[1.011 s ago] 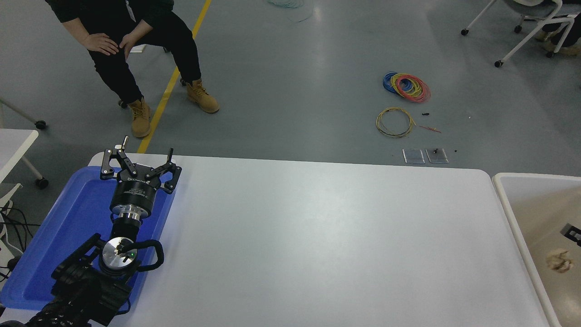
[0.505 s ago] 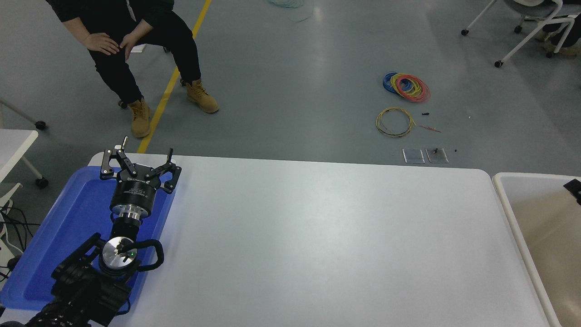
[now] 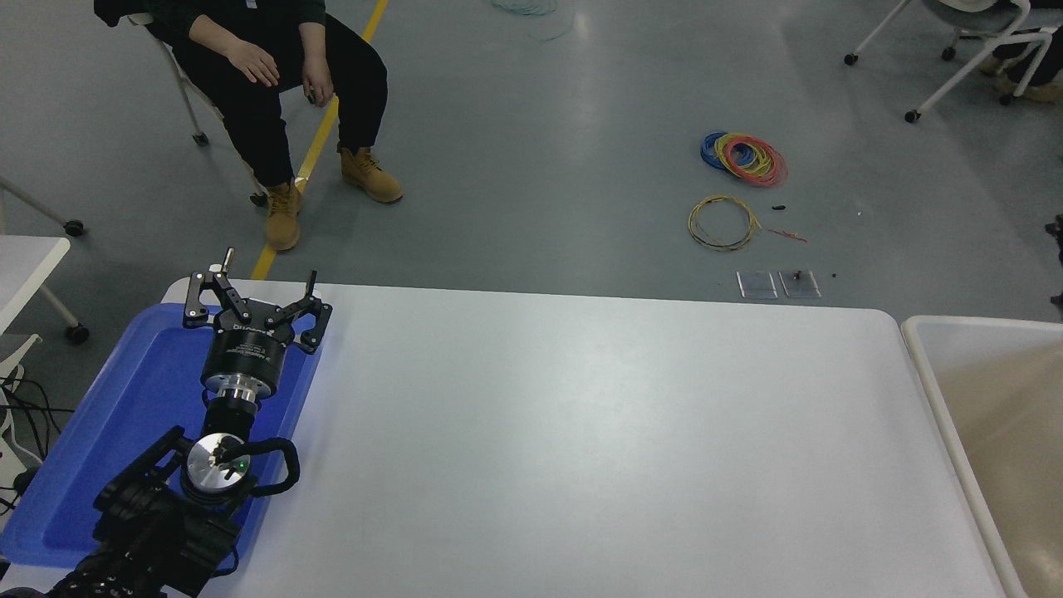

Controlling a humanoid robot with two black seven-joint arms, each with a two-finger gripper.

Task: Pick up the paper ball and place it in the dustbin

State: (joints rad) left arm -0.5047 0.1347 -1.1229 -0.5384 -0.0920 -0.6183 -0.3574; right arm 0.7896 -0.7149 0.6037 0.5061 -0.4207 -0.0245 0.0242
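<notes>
**Left pincer parked over the blue tray; paper ball not visible**

From my seat I see the left arm coming in at the lower left, its left pincer [image 3: 253,286] held above the far end of the blue plastic tray [image 3: 124,415]. Its fingers [image 3: 199,299] are spread wide apart and nothing sits between them. The tray lies along the left edge of the white tabletop [image 3: 581,432], partly under the arm.

At the right edge of the view, a small dark part [image 3: 1057,228] shows above the floor beyond the dustbin; I take it for a bit of the right arm, but the right pincer itself is outside the picture, so I cannot speak for its grip.

The dustbin [image 3: 930,365] stands just beside the tabletop's right end, its white rounded rim near the tabletop's corner and its cream-beige inside open to the camera. I cannot find the paper ball anywhere: not on the tabletop, not in the tray, and not in the portion of the dustbin's inside that falls within the frame.

Beyond the tabletop, a person [image 3: 274,75] in black clothes and tan boots sits on a chair at the upper left, hands resting on the thighs. Coils of coloured wire [image 3: 743,158] and a yellow loop [image 3: 722,223] lie on the grey floor, with two small clear plates [image 3: 776,285] near the tabletop's far edge.
</notes>
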